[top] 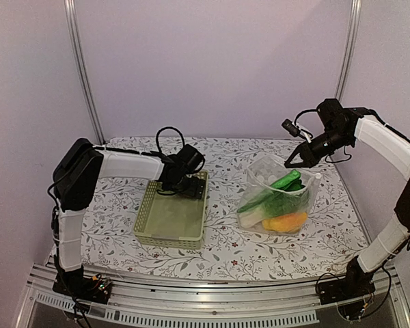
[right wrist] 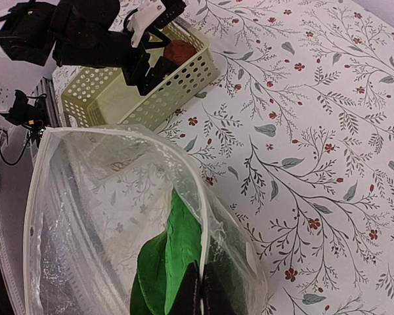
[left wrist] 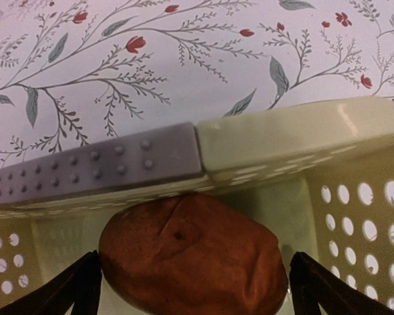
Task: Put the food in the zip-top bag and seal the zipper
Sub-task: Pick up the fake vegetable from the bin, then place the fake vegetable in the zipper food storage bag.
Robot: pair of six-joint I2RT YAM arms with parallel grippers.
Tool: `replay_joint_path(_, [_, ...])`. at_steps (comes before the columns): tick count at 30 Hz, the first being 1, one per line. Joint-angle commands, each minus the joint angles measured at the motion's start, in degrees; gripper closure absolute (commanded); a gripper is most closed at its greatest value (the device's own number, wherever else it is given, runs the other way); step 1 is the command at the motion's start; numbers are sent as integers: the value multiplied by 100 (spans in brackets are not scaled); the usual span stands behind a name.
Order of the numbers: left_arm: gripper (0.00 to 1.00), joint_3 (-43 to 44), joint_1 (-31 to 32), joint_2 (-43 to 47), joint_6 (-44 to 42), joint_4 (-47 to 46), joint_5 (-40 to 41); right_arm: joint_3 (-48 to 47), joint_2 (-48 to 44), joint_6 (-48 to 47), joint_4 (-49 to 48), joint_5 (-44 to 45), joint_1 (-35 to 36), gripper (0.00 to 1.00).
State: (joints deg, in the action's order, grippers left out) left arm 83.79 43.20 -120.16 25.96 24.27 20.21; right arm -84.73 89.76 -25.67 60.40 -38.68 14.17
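Note:
The zip-top bag (top: pixel 277 195) stands open on the table, right of centre, with green (top: pixel 281 184) and orange-yellow (top: pixel 287 222) food inside. My right gripper (top: pixel 292 160) is shut on the bag's upper rim. The right wrist view shows its fingertips (right wrist: pixel 202 279) pinching the whitish zipper (right wrist: pixel 200 216), with a green leafy piece (right wrist: pixel 174 252) just behind. My left gripper (top: pixel 186 182) is down in the far end of the basket, open. Its fingers (left wrist: pixel 79 289) stand on either side of a reddish-brown potato-like food (left wrist: pixel 190 256), not pressing on it.
The pale green lattice basket (top: pixel 169 222) sits left of centre; apart from the brown piece its floor looks bare. A grey studded strip (left wrist: pixel 98 167) runs along its far rim (left wrist: pixel 282 138). Flowered cloth (top: pixel 225 256) covers the table. Walls stand close at the back and sides.

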Motion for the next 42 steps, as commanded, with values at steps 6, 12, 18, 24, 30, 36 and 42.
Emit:
replay_joint_path(6, [8,248,-119,-315,-69,131,44,87,9,-17,28,-105,-25,100])
replay_joint_path(12, [20,186,-132,-177,-32,164,168,127,-18,-17,24,-98,-26,100])
replay_joint_path(18, [33,1,-110,311,-107,285,68,141,-20,-18,12,-86,-26,100])
replay_joint_path(24, [33,-37,217,1142,-127,717,337,134,-28,-21,13,-78,-28,100])
replay_joint_path(30, [33,333,790,1829,-606,568,531,85,-28,-15,15,-79,-26,100])
replay_joint_path(36, [33,746,1697,2083,-1622,-389,501,70,-61,-1,7,-67,-21,100])
replay_joint_path(42, [32,1382,2388,1777,-2431,-962,355,104,-116,14,2,-53,-23,100])
